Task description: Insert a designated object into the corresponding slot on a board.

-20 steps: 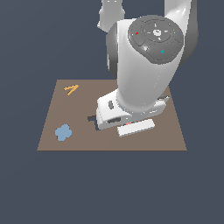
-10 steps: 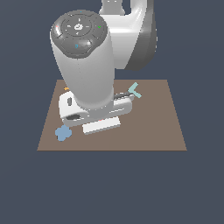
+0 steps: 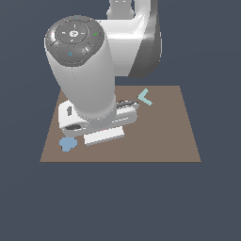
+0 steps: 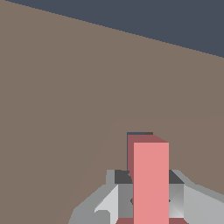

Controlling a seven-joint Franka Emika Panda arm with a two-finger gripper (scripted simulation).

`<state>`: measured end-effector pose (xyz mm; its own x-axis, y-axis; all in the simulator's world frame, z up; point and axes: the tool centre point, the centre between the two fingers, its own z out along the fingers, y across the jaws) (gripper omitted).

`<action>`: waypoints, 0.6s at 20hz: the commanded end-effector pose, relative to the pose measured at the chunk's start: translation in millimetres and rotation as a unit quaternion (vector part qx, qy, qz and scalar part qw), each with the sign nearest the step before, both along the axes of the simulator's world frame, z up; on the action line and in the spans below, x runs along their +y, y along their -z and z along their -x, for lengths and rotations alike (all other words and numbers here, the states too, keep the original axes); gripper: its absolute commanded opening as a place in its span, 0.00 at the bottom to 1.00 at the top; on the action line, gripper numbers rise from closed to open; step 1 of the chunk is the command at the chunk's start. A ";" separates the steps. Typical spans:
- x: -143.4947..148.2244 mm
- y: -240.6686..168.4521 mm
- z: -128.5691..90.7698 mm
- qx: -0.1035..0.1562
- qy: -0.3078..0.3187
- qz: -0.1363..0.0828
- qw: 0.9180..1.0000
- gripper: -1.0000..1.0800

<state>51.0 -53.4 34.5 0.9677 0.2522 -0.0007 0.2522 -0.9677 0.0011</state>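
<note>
- Dark blue-grey ground surrounds the brown board point(image 3: 169, 136) on every side in the exterior view, and shows as a band beyond the board's far edge in the wrist view.
- From my remote station, the white Panda arm point(image 3: 89, 80) stands over the half of the board on the exterior view's left, and its bulk hides the fingers from that camera.
- I see the gripper point(image 4: 151, 199) only in the wrist view: two grey fingers point(image 4: 109, 201) sit pressed against opposite flanks of the salmon-red T block point(image 4: 151, 183), so I record the gripper as clamped on that block.
- Block position: held in the gripper, over the slot. I cannot tell from these views whether it touches the board.
- Block orientation: the straight stem of the T is visible in full, and its long axis runs straight out from between the fingers, away from the wrist camera. The crossbar is partly in sight at the bottom edge of the wrist view, so the T's head is toward the bottom of that view.
- A thin dark strip point(image 4: 140, 133) lies at the far tip of the stem. It is the edge of the T-shaped slot.
- Slot: not identifiable in the exterior view, where the arm covers that part of the board.
- Other items on the board in the exterior view: a pale teal L-shaped piece point(image 3: 145, 97) just beside the arm on the exterior view's right, and a blue flower-shaped piece point(image 3: 67, 144) near the board's front corner on the exterior view's left, well apart from each other.
</note>
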 end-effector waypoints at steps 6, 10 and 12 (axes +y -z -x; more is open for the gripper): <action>-0.6 4.8 -0.5 0.000 0.000 0.000 1.000 0.96; -0.6 4.8 -0.5 0.000 0.000 0.000 1.000 0.96; -0.6 4.8 -0.5 0.000 0.000 0.000 1.000 0.96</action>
